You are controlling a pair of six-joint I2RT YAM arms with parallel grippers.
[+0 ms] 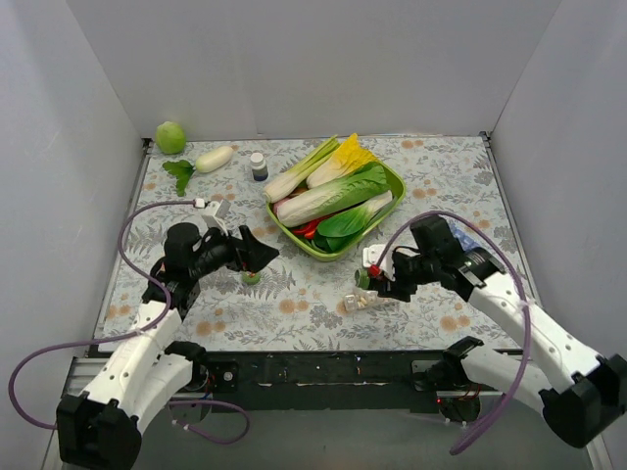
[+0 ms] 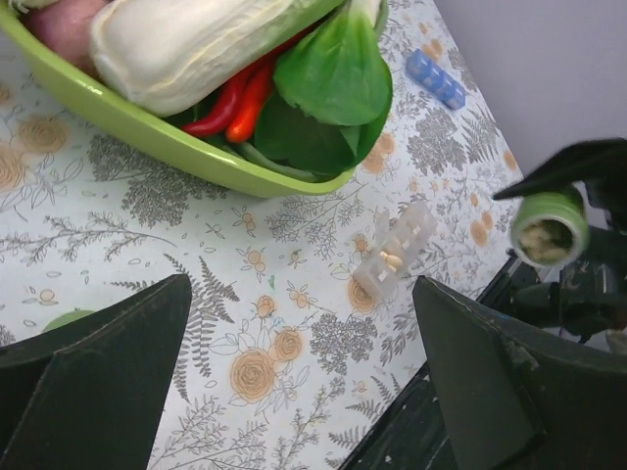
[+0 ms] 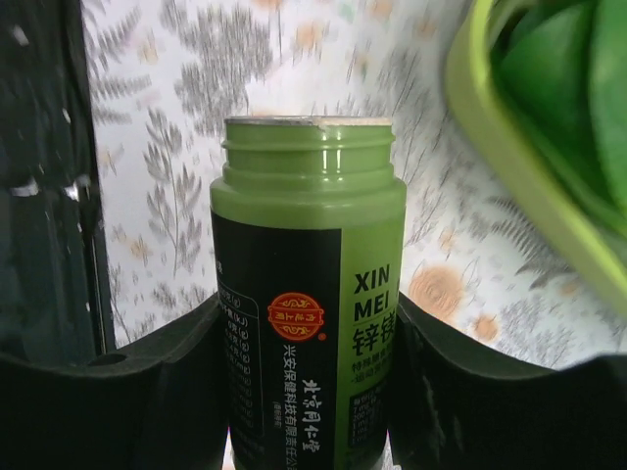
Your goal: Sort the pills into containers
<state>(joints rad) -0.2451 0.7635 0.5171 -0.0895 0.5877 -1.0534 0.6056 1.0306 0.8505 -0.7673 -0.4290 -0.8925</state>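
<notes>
Uncapped green bottle (image 3: 309, 225) clamped in right gripper (image 3: 309, 377); containers (image 1: 364, 302) just below it, lower centre of top view; left gripper (image 2: 304, 387) open, farther off.

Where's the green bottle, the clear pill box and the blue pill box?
Green bottle (image 3: 309, 294): right wrist view, on its label.
Clear pill box (image 2: 395, 251): left wrist view, middle compartment.
Blue pill box (image 2: 436, 78): left wrist view, middle of the strip.

Bare mat (image 1: 294, 294) left of containers (image 1: 361, 302), tray (image 1: 328, 257) behind
</notes>
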